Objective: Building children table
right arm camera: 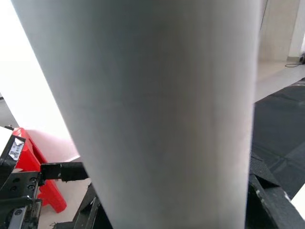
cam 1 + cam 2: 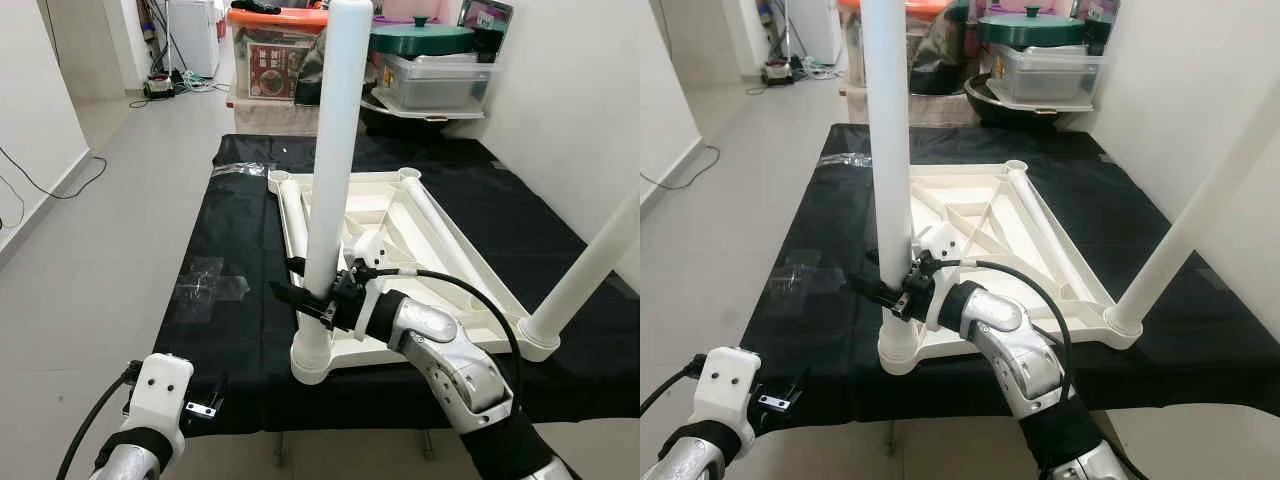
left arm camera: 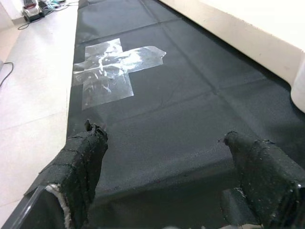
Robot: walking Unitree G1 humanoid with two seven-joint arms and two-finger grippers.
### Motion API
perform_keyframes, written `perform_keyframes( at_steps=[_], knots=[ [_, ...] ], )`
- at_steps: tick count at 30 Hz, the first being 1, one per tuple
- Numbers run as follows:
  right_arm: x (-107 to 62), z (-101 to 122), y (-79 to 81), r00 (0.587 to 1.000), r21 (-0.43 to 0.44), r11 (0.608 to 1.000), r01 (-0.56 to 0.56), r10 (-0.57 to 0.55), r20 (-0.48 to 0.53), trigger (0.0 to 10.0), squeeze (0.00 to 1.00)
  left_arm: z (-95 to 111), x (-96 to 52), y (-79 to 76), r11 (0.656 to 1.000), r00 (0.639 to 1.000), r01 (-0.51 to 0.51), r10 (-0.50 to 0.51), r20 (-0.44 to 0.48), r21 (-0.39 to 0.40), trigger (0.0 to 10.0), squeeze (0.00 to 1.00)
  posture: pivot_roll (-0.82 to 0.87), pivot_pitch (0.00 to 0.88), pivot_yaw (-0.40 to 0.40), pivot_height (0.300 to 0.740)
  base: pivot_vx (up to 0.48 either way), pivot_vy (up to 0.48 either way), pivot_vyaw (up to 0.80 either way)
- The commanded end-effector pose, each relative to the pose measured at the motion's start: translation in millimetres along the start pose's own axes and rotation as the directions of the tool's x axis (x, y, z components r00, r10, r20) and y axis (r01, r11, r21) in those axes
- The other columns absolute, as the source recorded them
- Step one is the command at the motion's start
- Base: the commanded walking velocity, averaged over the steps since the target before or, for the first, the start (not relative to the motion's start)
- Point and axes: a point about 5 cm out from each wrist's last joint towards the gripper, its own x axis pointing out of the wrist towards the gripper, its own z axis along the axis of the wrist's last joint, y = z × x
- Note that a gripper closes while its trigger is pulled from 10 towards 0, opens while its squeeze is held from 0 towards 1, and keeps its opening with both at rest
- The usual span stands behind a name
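A white children's table top (image 2: pixel 392 212) lies upside down on a black-covered work table (image 2: pixel 240 330). One white leg (image 2: pixel 335 150) stands upright in the near left corner socket (image 2: pixel 311 362). My right gripper (image 2: pixel 318 300) is shut around this leg just above the socket; the leg (image 1: pixel 162 114) spans the right wrist view. A second leg (image 2: pixel 585 268) stands in the near right corner, leaning outward. Two more legs (image 2: pixel 296 205) lie along the top's ribs. My left gripper (image 3: pixel 167 143) hangs open over the black cloth at the near left edge, holding nothing.
A cross of clear tape (image 2: pixel 210 282) sticks to the cloth left of the table top. Storage boxes with an orange lid (image 2: pixel 276 18) and a green-lidded pot (image 2: pixel 420 40) stand beyond the far end. A white wall runs along the right; open floor and cables (image 2: pixel 40 185) lie left.
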Motion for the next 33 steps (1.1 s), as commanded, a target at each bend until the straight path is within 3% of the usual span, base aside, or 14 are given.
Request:
perform_keyframes(
  at_steps=[1, 8, 9, 10, 11, 12, 13, 15, 16, 18, 19, 20, 21, 33],
  knots=[
    [-11.5, -24, -7.7, 0.988, -0.021, 0.996, 0.089, -0.091, -0.124, 10.0, 0.00, -4, 0.7, -0.9, 1.000, 1.000, 0.002, -0.001, -0.013, 0.001, 10.0, 0.00, 0.13, 0.000, -0.069, 0.740, 0.000, 0.000, 0.00],
    [-12.1, -41, -13.2, 0.954, -0.013, 0.973, 0.230, -0.228, -0.197, 10.0, 0.00, -5, 2.2, -1.3, 1.000, 1.000, 0.001, -0.001, -0.015, 0.000, 10.0, 0.00, 0.13, 0.000, -0.071, 0.740, 0.000, 0.000, 0.00],
    [-14.1, -49, -22.9, 0.905, -0.042, 0.939, 0.342, -0.341, -0.253, 10.0, 0.00, -5, 2.4, -1.3, 1.000, 1.000, 0.000, 0.000, -0.014, 0.001, 10.0, 0.00, 0.13, 0.000, -0.075, 0.740, 0.000, 0.000, 0.00],
    [-21.5, -59, -37.9, 0.812, -0.071, 0.863, 0.500, -0.495, -0.308, 10.0, 0.00, -6, 2.3, -1.1, 1.000, 1.000, -0.001, 0.001, -0.014, 0.002, 10.0, 0.00, 0.14, 0.000, -0.078, 0.740, 0.000, 0.000, 0.00],
    [-21.5, -59, -37.9, 0.812, -0.071, 0.863, 0.500, -0.495, -0.308, 10.0, 0.00, -6, 2.3, -1.1, 1.000, 1.000, -0.001, 0.001, -0.014, 0.002, 10.0, 0.00, 0.14, 0.000, -0.078, 0.740, 0.000, 0.000, 0.00],
    [-35.1, -69, -53.9, 0.683, -0.081, 0.752, 0.655, -0.634, -0.362, 10.0, 0.00, -6, 2.0, -0.5, 1.000, 1.000, -0.006, 0.006, -0.015, 0.006, 10.0, 0.00, 0.15, 0.000, -0.084, 0.740, 0.000, 0.000, 0.00],
    [-35.1, -69, -53.9, 0.683, -0.081, 0.752, 0.655, -0.634, -0.362, 10.0, 0.00, -6, 2.0, -0.5, 1.000, 1.000, -0.006, 0.006, -0.015, 0.006, 10.0, 0.00, 0.15, 0.000, -0.084, 0.740, 0.000, 0.000, 0.00],
    [-71.7, -88, -80.2, 0.402, -0.079, 0.483, 0.872, -0.799, -0.448, 10.0, 0.00, -7, 1.3, 1.8, 1.000, 1.000, -0.017, 0.018, -0.018, 0.011, 10.0, 0.00, 0.15, 0.000, -0.087, 0.740, 0.000, 0.000, 0.00],
    [-84.3, -92, -86.9, 0.312, -0.086, 0.394, 0.915, -0.827, -0.468, 10.0, 0.00, -7, 1.0, 2.6, 1.000, 1.000, -0.021, 0.021, -0.019, 0.013, 10.0, 0.00, 0.15, 0.000, -0.087, 0.740, 0.000, 0.000, 0.00],
    [-84.3, -92, -86.9, 0.312, -0.086, 0.394, 0.915, -0.827, -0.468, 10.0, 0.00, -7, 1.0, 2.6, 1.000, 1.000, -0.021, 0.021, -0.019, 0.013, 10.0, 0.00, 0.15, 0.000, -0.087, 0.740, 0.000, 0.000, 0.00],
    [-94.3, -93, -92.0, 0.238, -0.089, 0.314, 0.945, -0.850, -0.470, 10.0, 0.00, -8, 1.1, 3.3, 1.000, 0.999, -0.024, 0.024, -0.024, 0.018, 10.0, 0.00, 0.15, 0.000, -0.084, 0.740, 0.000, 0.000, 0.00],
    [-94.3, -93, -92.0, 0.238, -0.089, 0.314, 0.945, -0.850, -0.470, 10.0, 0.00, -8, 1.1, 3.3, 1.000, 0.999, -0.024, 0.024, -0.024, 0.018, 10.0, 0.00, 0.15, 0.000, -0.084, 0.740, 0.000, 0.000, 0.00],
    [-99.8, -88, -94.1, 0.177, -0.092, 0.242, 0.966, -0.877, -0.446, 10.0, 0.00, -9, 2.0, 3.1, 0.999, 0.999, -0.024, 0.024, -0.028, 0.023, 10.0, 0.00, 0.14, 0.000, -0.076, 0.740, 0.000, 0.000, 0.00],
    [-72.2, -90, -67.0, 0.215, 0.039, 0.224, 0.974, -0.852, -0.478, 10.0, 0.00, -11, 5.3, 1.8, 0.999, 0.999, -0.010, 0.012, -0.038, 0.033, 10.0, 0.00, 0.14, 0.000, -0.068, 0.740, 0.000, 0.000, 0.00]
  ],
)
